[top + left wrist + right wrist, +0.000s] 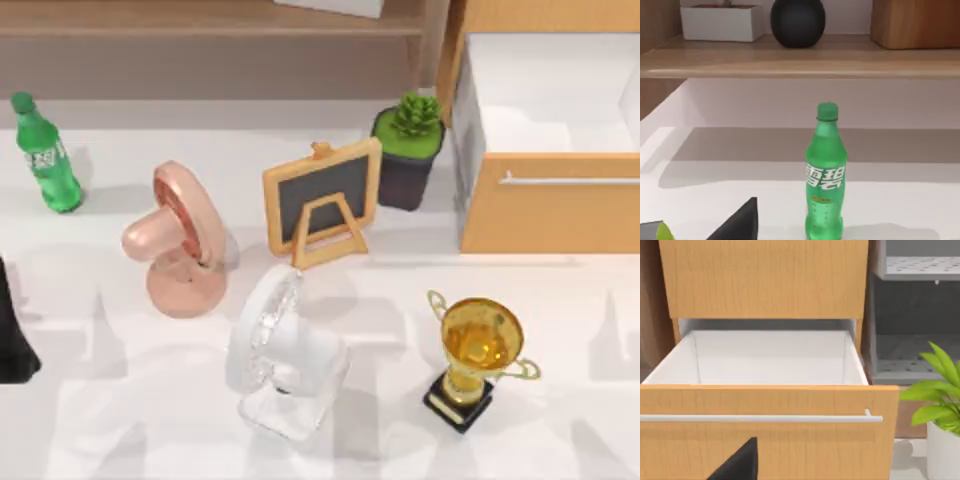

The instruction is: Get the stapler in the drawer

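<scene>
The drawer (548, 210) stands pulled open at the table's back right, with a light wood front, a thin silver handle (570, 181) and bare white inside walls (560, 100). In the right wrist view the drawer (765, 445) is straight ahead and close, and a dark part of my right gripper (740, 465) shows low in front of it. The stapler is out of view. My left arm (12, 335) sits at the table's left edge. A dark part of my left gripper (740, 225) points toward a green bottle (826, 175). Beside it, a grey and yellow-green corner (655, 231) is unidentifiable.
On the table stand the green bottle (46, 155), a pink fan (178, 240), a white fan (280, 350), a small chalkboard easel (322, 200), a potted plant (410, 150) beside the drawer and a gold trophy (478, 355). A brown wooden shelf (210, 30) runs along the back.
</scene>
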Robot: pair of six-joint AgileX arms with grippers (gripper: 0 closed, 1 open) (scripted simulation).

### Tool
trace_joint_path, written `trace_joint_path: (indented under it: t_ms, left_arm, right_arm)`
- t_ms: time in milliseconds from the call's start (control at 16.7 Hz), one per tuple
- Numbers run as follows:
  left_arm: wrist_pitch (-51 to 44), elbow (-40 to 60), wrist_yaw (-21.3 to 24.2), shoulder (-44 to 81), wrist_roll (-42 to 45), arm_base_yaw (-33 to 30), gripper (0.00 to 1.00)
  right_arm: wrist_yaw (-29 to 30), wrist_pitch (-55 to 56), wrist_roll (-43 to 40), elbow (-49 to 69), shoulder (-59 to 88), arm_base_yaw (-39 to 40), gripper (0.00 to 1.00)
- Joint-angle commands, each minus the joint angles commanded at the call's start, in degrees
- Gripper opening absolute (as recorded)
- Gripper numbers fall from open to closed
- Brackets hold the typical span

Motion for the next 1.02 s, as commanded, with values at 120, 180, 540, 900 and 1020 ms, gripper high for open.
trace_joint_path:
  t_ms: [120,180,540,900,1020]
  left_arm:
    - [0.0,0.0,0.0,0.0,0.0,0.0,1.00]
    - [0.0,0.0,0.0,0.0,0.0,0.0,1.00]
    - [0.0,0.0,0.0,0.0,0.0,0.0,1.00]
    - [0.0,0.0,0.0,0.0,0.0,0.0,1.00]
    - [0.0,0.0,0.0,0.0,0.0,0.0,1.00]
  right_arm:
    - [0.0,0.0,0.0,0.0,0.0,0.0,1.00]
    - [0.1,-0.3,-0.6,0.3,0.4,-0.3,1.00]
    - [1.2,-8.4,-15.1,8.2,12.4,-9.7,1.00]
    - [1.6,-22.0,-42.0,22.9,36.1,-26.2,1.00]
    - [1.6,-26.6,-50.5,28.4,44.2,-31.8,1.00]
